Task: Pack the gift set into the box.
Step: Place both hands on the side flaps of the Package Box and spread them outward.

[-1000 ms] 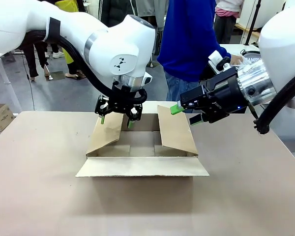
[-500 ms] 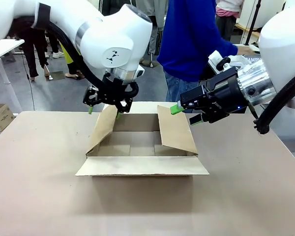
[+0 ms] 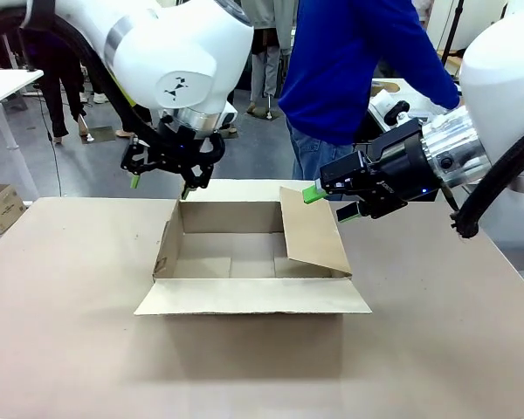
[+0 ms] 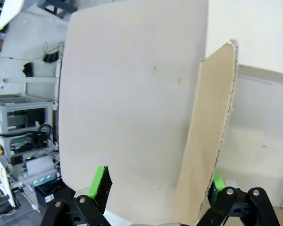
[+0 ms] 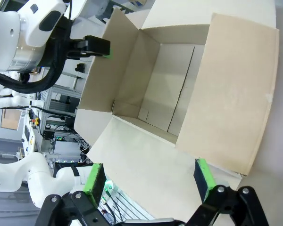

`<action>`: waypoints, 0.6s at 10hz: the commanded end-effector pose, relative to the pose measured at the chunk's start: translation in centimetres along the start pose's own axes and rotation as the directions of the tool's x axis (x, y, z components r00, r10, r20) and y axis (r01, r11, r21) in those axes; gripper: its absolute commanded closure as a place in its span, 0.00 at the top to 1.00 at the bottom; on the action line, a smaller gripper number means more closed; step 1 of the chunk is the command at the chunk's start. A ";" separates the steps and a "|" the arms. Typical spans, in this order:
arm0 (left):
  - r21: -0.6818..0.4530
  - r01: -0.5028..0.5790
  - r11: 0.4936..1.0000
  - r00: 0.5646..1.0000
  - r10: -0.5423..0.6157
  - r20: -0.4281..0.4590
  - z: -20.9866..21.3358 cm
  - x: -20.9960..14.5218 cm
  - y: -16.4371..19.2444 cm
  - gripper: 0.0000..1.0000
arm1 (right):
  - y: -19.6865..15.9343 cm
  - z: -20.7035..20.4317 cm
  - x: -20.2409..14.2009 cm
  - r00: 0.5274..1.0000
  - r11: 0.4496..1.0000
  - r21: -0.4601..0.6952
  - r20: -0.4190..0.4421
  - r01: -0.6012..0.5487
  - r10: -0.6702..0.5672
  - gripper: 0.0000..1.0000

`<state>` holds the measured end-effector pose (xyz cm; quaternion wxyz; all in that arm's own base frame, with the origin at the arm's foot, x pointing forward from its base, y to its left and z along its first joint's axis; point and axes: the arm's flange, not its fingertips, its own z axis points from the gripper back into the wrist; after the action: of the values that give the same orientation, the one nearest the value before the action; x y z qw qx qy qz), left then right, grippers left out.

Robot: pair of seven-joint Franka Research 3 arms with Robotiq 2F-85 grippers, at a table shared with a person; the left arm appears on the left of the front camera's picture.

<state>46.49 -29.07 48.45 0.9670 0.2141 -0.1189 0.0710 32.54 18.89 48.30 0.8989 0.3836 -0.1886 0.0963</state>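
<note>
Left fingers (image 3: 134,181) first: spread wide, green pads well apart, nothing held between them, hanging above the surface (image 3: 70,349) at about 11 o'clock from the box (image 3: 253,298), just off its far left corner. From the left wrist those same fingers (image 4: 100,181) straddle the edge of the left flap (image 4: 212,132). The flap's cut edge runs close to one pad while the other pad stands clear over bare surface (image 4: 122,94). Whether the near pad touches the cardboard, I cannot tell. Over to the right fingers (image 3: 312,194): also open, empty, reaching in sideways at 2 o'clock from the box. One green tip sits right at the top far corner of the right flap (image 3: 314,236), and contact is too close to call. The right wrist view looks past its parted fingers (image 5: 95,181) straight into the carton (image 5: 170,103), bare bottom showing, with the right flap (image 5: 236,94) broad in front. Now the box itself: centre of the surface and open at the top. The front flap (image 3: 253,298) is folded out flat toward 6 o'clock. The left flap (image 3: 168,249) stands nearly upright at 9 o'clock, and the right flap leans inward at 3 o'clock. Beyond it at 12 o'clock stands a person (image 3: 349,61) in a blue top, one arm stretched toward 2 o'clock. Off the surface at 9 o'clock, a small cardboard box (image 3: 0,205) sits on the floor.
</note>
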 end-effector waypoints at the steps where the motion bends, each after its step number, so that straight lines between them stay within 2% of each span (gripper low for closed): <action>1: -0.024 0.030 0.999 0.999 -0.029 0.023 -1.4 0.1 3.4 1.00 | 0.0 0.0 -0.3 1.000 1.000 -0.010 0.007 0.017 -0.017 1.00; 3: -0.080 0.045 0.996 0.999 -0.046 -0.011 -3.1 0.7 6.4 1.00 | 0.0 0.0 -0.3 1.000 1.000 -0.010 0.007 0.017 -0.017 1.00; 4: -0.185 0.117 0.976 0.992 -0.124 -0.030 -4.0 1.0 8.3 1.00 | 0.0 0.0 -0.3 1.000 1.000 -0.010 0.007 0.017 -0.017 1.00; 6: -0.390 0.188 0.902 0.973 -0.226 -0.053 -7.6 1.5 11.9 1.00 | 0.0 0.0 -0.3 1.000 1.000 -0.010 0.007 0.017 -0.017 1.00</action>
<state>48.38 -17.49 48.11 0.9917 0.0816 -0.0989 -0.0100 32.56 18.87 48.29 0.8988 0.3838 -0.1885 0.0959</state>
